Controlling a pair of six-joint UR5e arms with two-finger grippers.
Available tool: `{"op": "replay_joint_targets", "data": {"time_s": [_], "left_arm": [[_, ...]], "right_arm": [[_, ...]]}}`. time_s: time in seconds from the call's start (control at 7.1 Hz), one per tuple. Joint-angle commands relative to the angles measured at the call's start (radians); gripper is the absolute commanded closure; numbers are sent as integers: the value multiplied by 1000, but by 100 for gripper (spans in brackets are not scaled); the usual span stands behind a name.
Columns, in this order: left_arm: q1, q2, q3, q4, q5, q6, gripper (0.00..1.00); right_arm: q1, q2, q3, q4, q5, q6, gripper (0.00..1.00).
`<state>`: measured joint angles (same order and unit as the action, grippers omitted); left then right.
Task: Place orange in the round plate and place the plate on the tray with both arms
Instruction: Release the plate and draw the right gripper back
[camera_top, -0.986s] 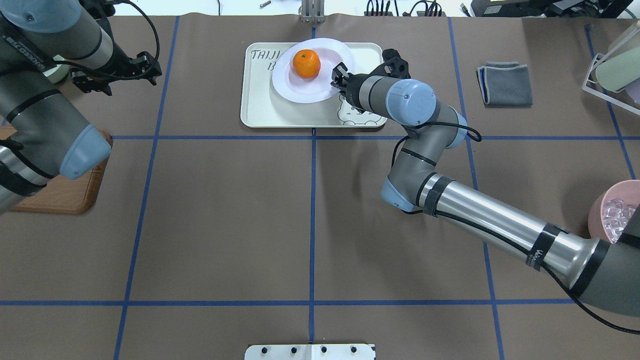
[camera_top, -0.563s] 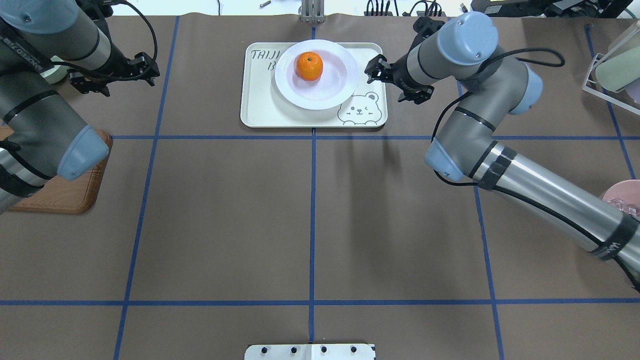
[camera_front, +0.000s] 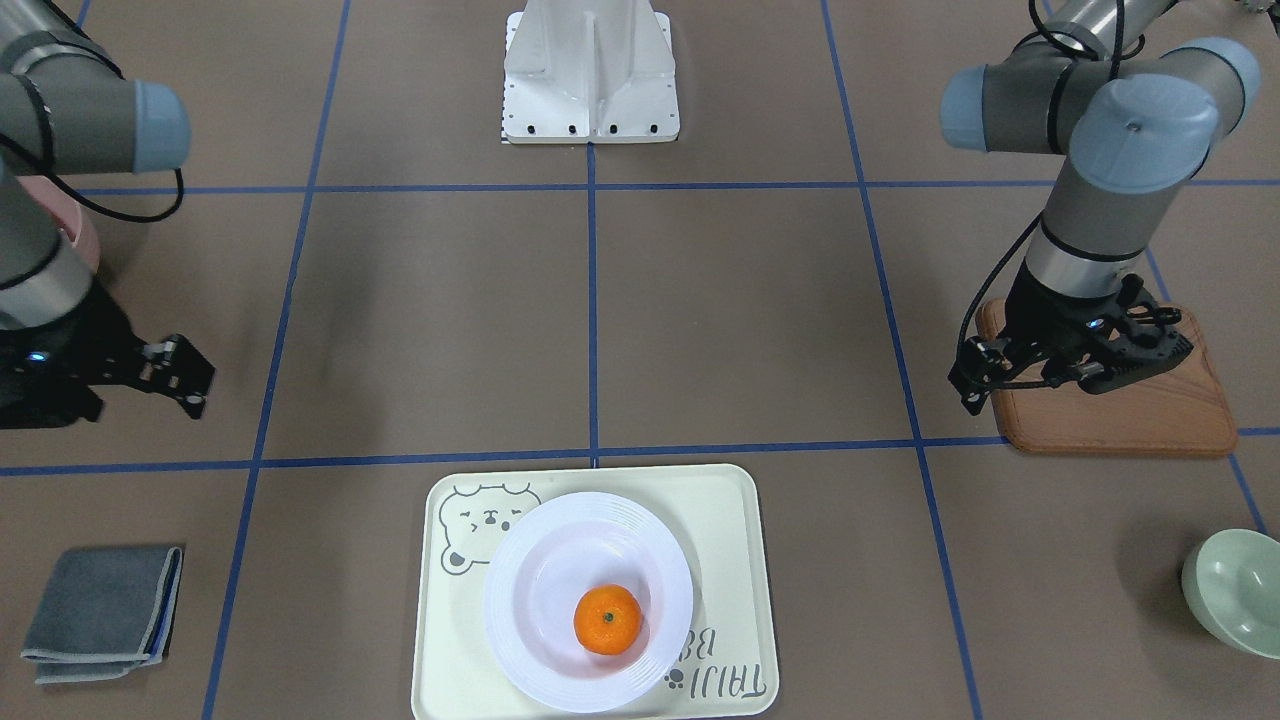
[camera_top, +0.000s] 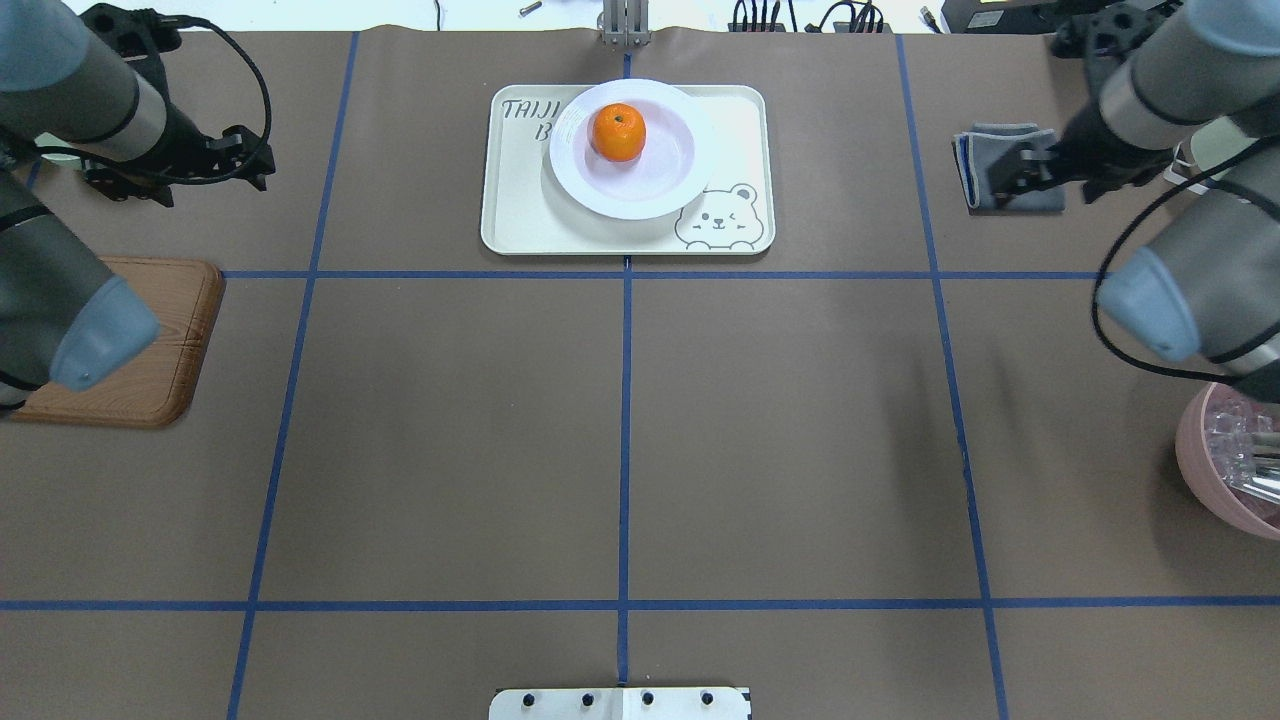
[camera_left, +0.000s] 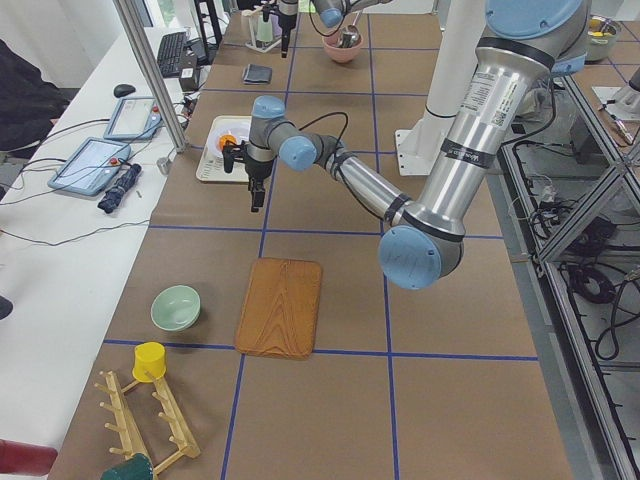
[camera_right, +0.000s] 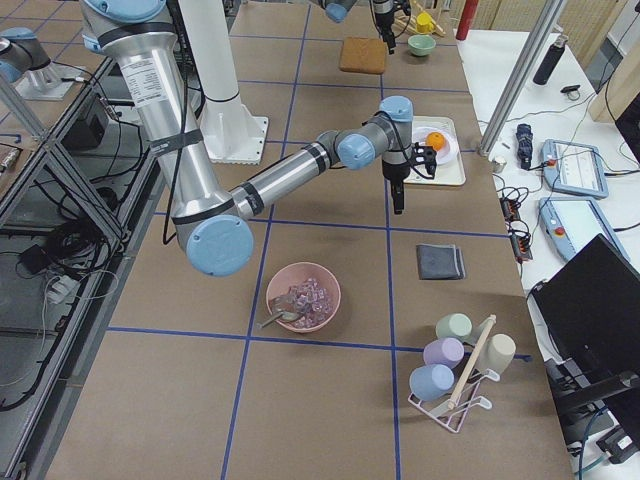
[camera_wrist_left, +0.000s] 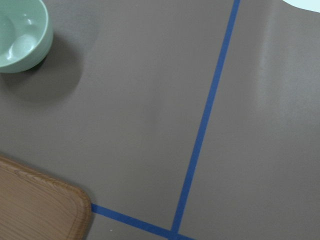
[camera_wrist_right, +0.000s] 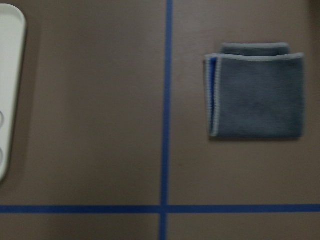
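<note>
One orange in plate on tray

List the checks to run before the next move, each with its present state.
1. Orange inside the round plate: ok.
2. Plate resting on the tray, within its edges: ok.
3. Left tool away from the tray, open and empty: ok.
4. Right tool away from the tray, open and empty: ok.
5. Plate seated level on the tray: ok.
</note>
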<state>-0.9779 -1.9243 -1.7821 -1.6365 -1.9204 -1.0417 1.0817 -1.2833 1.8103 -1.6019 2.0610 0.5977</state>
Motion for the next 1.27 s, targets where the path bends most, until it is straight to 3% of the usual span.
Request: {"op": "replay_joint_targets", "data": {"time_s": [0.0, 0.14, 0.42, 0.7, 0.85, 1.13], "left_arm": [[-104, 130, -43, 1, -171, 191, 2], [-199, 202, -40, 1, -271, 391, 2], [-377, 305, -10, 17, -342, 752, 2], [-517, 352, 82, 17, -365, 962, 2], [-550, 352, 136, 15, -365, 1023, 2], [-562, 352, 203, 11, -365, 1037, 2]], "right_arm": [[186, -204, 73, -116, 49, -478, 0], [254, -223, 45, -116, 82, -514, 0], [334, -249, -46, -115, 202, -515, 0], [401, -243, -121, -113, 245, -576, 0], [434, -234, -165, -113, 243, -705, 0], [487, -232, -209, -113, 245, -757, 0]]}}
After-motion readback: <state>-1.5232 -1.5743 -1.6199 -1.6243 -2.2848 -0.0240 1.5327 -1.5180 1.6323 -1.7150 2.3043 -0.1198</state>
